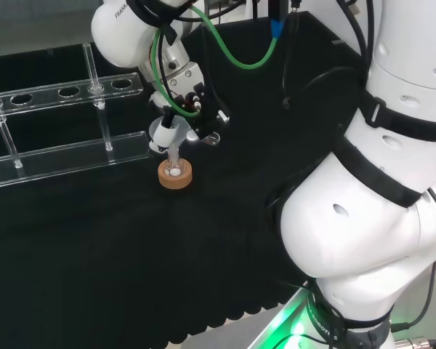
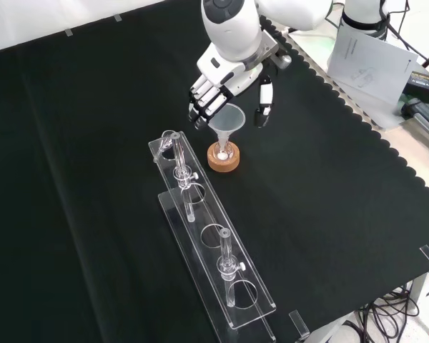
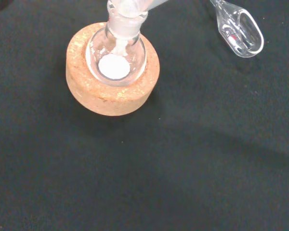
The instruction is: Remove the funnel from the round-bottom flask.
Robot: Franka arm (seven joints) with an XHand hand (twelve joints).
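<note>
Hand (image 2: 229,82) hangs just above the funnel (image 2: 227,121) in the front view, fingers (image 2: 200,107) pointing down on the view's left of the funnel cone, thumb (image 2: 263,103) down on its right; fingers fairly straight and spread, cone sits in the gap between them, contact with the cone cannot be told, no closed grasp seen

Funnel is clear, stem down in the neck of the round-bottom flask (image 3: 116,57), directly under the hand. Flask is small, clear, upright, white patch showing at its bottom in the wrist view. Flask sits in a cork ring (image 2: 223,158) stand on the black cloth (image 2: 93,179), right below the hand

Head view: hand (image 1: 192,109) over the cork ring (image 1: 175,174), funnel (image 1: 165,134) under the palm

Wrist view: a small clear glass piece (image 3: 238,31) lies on the cloth near the cork ring (image 3: 111,94), apart from it

Farther from the hand, towards the front view's bottom: clear plastic rack (image 2: 214,250) with round holes, a few clear glass pieces standing in it. Beyond the cloth's scalloped edge at the front view's right, a sheet of paper (image 2: 368,61)
</note>
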